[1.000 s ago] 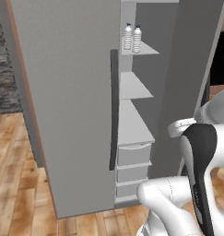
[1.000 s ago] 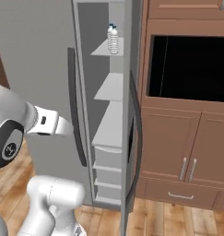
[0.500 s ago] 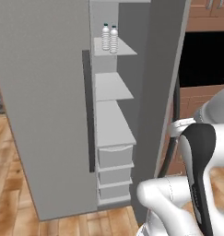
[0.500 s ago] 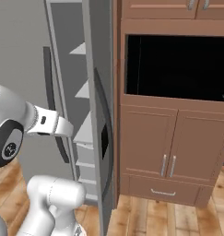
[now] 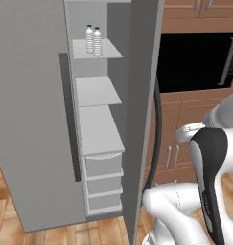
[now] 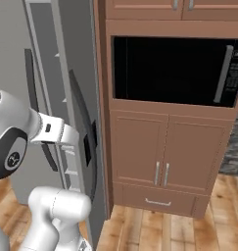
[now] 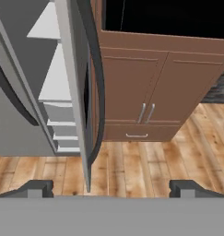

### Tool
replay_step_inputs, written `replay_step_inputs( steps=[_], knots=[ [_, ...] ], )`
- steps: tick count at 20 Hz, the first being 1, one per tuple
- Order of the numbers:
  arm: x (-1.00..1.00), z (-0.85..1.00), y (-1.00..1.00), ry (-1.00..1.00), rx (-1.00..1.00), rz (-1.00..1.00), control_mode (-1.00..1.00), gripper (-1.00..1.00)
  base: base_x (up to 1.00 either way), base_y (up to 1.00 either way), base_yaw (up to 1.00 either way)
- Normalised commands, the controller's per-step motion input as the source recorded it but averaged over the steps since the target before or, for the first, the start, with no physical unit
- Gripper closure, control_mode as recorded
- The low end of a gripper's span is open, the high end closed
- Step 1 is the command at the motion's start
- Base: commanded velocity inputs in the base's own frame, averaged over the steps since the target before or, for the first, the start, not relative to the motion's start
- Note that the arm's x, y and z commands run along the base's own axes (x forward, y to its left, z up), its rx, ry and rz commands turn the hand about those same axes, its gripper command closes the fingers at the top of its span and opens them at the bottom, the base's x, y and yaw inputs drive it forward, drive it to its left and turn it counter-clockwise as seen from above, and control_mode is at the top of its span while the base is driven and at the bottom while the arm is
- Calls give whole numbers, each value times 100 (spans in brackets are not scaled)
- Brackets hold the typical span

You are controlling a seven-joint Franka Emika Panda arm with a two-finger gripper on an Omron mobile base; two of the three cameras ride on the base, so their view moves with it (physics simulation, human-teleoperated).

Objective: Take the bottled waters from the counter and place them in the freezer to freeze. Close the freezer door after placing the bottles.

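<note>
A: Where are the bottled waters [image 5: 94, 40]?

B: Both upright, side by side on the freezer's [image 5: 113, 72] top shelf [image 5: 96, 51].

A: What changed?

B: The view has swung right over the last second; the freezer door [image 5: 34, 119] stands ajar.

A: And the tool [image 7: 111, 186]?

B: Fingers wide apart, empty. Closing the door remains, I judge.

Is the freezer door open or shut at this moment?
Open. The freezer door stands swung out, leaving the pale shelves exposed, with both bottled waters upright on the top one.
</note>
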Motion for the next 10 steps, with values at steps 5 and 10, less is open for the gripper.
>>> replay_step_inputs(
  steps=[5,10],
  knots=[
    [0,0,0,0,0,0,100,-100,22,30,0],
    [0,0,0,0,0,0,100,-100,25,52,0]
  ],
)
